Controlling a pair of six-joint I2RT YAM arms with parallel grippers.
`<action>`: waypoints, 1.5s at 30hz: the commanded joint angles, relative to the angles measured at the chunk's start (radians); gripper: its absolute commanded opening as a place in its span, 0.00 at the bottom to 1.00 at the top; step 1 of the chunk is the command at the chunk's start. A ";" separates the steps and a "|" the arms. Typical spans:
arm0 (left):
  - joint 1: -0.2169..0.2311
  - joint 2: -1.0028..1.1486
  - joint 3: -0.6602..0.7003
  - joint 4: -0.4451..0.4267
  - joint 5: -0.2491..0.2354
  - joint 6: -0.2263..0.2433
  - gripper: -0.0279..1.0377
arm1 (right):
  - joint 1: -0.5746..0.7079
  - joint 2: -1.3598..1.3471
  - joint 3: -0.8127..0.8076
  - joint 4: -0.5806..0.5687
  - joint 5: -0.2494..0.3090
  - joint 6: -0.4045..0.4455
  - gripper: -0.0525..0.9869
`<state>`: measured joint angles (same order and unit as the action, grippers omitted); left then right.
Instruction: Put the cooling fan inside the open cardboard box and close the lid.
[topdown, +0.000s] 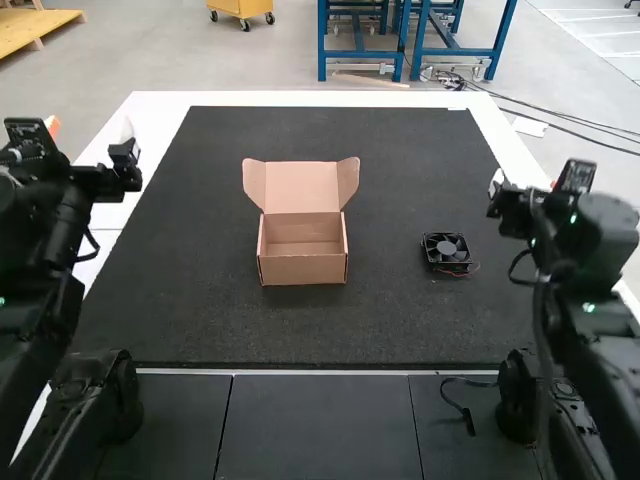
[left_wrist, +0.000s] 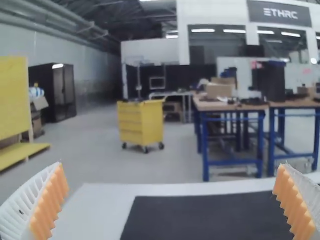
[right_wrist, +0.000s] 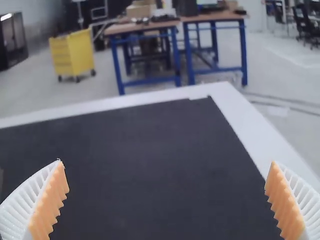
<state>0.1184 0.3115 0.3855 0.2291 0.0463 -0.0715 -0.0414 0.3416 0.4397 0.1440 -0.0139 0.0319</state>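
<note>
Brown cardboard box (topdown: 302, 240) stands upright, its lid flap raised open at the back with side tabs splayed. It's well apart from the left pincer (topdown: 126, 137), off to that pincer's right. The black square cooling fan (topdown: 445, 249) lies flat, thin wires trailing, near the right pincer (topdown: 497, 188), between it and the box.

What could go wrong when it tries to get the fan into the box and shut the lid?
The cooling fan lies flat on the mat, so a pinch may just push it along. Its thin wires trail loose and might hang over the cardboard box rim, blocking the lid. Nothing holds the box, which looks light, so folding the upright lid down could slide or tip it.
</note>
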 joint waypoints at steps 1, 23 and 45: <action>0.006 0.020 0.067 -0.036 -0.023 0.052 0.94 | -0.005 0.077 0.142 -0.084 0.002 -0.032 0.92; -0.276 0.486 0.377 -0.430 0.009 0.050 0.94 | 0.012 0.568 0.709 -0.741 -0.023 0.060 0.92; -0.485 0.609 0.556 -0.662 -0.125 0.013 0.94 | 0.083 0.861 0.861 -1.034 -0.017 0.031 0.92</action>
<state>-0.3565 0.9310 0.9424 -0.4290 -0.0525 -0.0505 0.0280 1.1934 1.3006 -0.8867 -0.0395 0.0742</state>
